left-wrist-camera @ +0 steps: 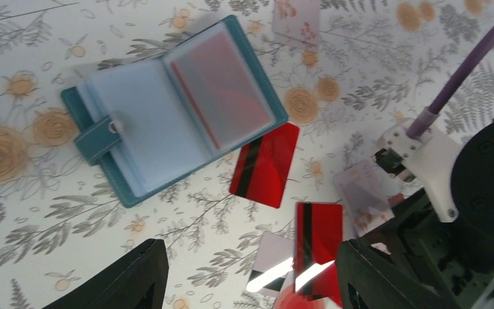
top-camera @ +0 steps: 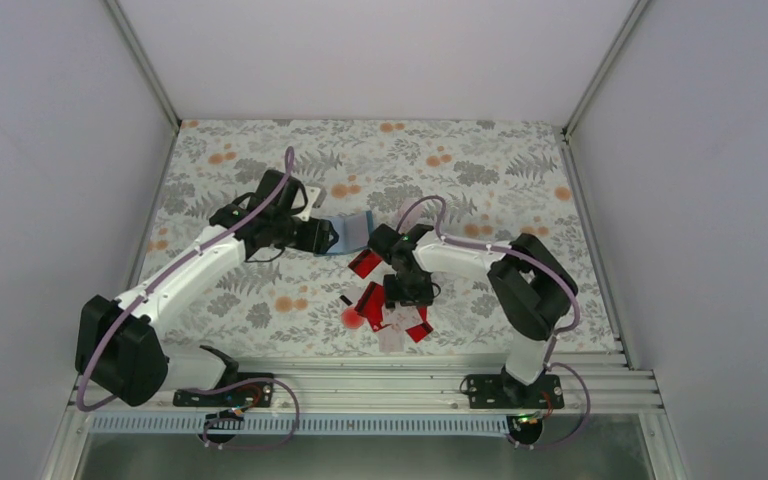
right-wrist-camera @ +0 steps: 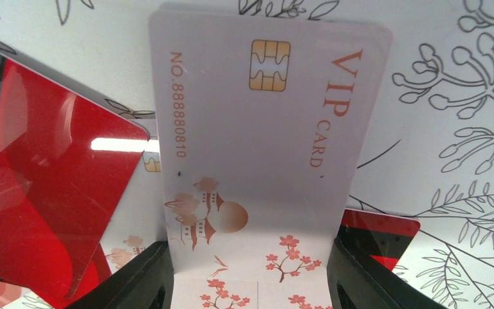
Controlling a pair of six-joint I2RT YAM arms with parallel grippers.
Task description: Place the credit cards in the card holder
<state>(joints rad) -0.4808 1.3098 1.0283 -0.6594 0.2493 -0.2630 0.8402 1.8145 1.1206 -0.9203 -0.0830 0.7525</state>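
Glossy, round-cornered white credit card (right-wrist-camera: 257,161) pinched in right pincer (right-wrist-camera: 247,261).

Open tabletop (top-camera: 440,150) on the far side of the card holder (top-camera: 355,230), out to both side walls (top-camera: 50,200): free passage there. Holder itself is boxed in, with the left gripper (top-camera: 326,237) at its left end and the right arm (top-camera: 400,248) just beside its right end. Left fingers (left-wrist-camera: 128,277) spread wide, gap between them free. Near side is cluttered: red card (left-wrist-camera: 265,164) touching the holder's edge, more credit cards (top-camera: 395,322) overlapping under the right gripper (top-camera: 408,297). Gap between the right fingers (right-wrist-camera: 135,280) is filled by the white VIP card (right-wrist-camera: 257,161).
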